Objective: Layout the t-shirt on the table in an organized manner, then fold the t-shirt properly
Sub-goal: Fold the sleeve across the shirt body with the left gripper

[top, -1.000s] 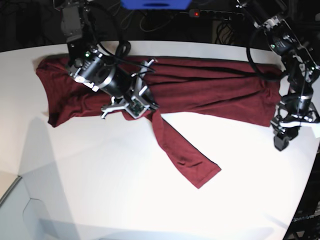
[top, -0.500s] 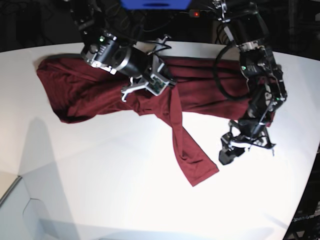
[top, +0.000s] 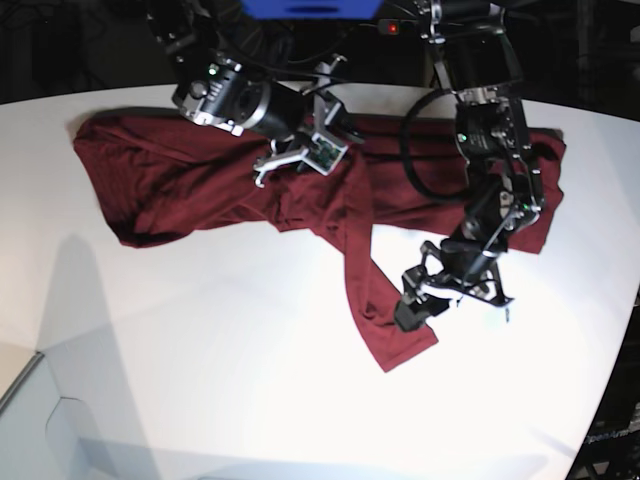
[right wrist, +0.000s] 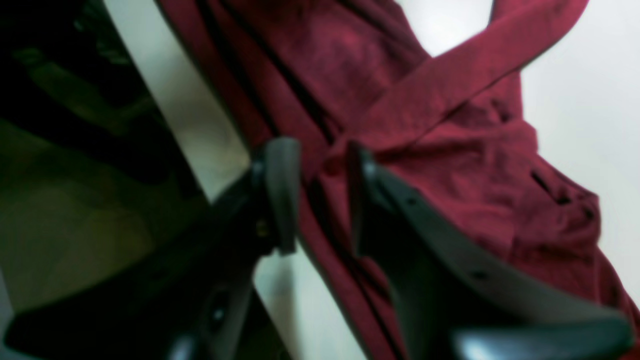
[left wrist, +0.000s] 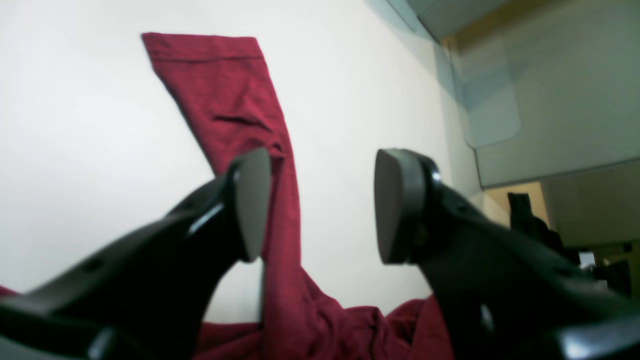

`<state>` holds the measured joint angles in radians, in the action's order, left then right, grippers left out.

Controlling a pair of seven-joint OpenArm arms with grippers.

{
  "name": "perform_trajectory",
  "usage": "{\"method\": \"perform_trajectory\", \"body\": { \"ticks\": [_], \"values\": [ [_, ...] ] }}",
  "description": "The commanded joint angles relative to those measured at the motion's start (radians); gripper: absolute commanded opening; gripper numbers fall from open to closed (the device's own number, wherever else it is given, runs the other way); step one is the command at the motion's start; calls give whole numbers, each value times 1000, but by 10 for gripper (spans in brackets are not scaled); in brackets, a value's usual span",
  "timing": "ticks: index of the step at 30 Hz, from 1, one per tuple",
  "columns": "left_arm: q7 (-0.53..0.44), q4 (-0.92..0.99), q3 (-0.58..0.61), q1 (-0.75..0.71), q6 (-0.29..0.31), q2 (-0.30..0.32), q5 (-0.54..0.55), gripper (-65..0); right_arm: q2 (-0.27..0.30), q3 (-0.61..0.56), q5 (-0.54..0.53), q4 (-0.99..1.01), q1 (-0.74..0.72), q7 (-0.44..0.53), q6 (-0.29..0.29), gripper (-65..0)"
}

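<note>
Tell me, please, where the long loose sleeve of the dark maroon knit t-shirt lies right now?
In the base view the sleeve trails from the bunched t-shirt toward the near table edge, centre-right, its end beside the open left hand.

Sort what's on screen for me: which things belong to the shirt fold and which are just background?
Job:
- t-shirt, bunched, one sleeve trailing forward
- table
- left gripper, open beside the sleeve end
- right gripper, over the shirt's middle

Background:
- blue object behind the table
- power strip
</note>
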<state>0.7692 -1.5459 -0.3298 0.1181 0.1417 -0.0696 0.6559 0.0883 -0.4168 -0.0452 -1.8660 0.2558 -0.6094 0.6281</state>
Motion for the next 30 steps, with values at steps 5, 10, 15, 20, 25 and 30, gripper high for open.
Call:
{"method": "perform_trajectory", "body": {
  "ticks": [5,10,15,20,25,30],
  "values": [
    [-20,-17,57,27,5,-5,21,-321,-3,-11,-18,-54,-2,24,-1,-413],
    [-21,81,131,90,-6,-17,-18,-219,21,11,-18,-74,-10,24,-1,-413],
    [-60,175,183,159,-7,-42,-187,-134,24,48,-18,-74,-6,24,-1,-413],
    [-158,250,196,190,-7,-63,-318,-133,26,62,-18,-74,-5,24,-1,-413],
    [-207,453,196,265,-7,-74,-404,-132,32,68,-18,-73,-5,24,-1,-413],
    [-299,603,196,302,-7,-74,-417,-132,32,68,-18,-73,-10,24,-1,-413]
  ]
}}
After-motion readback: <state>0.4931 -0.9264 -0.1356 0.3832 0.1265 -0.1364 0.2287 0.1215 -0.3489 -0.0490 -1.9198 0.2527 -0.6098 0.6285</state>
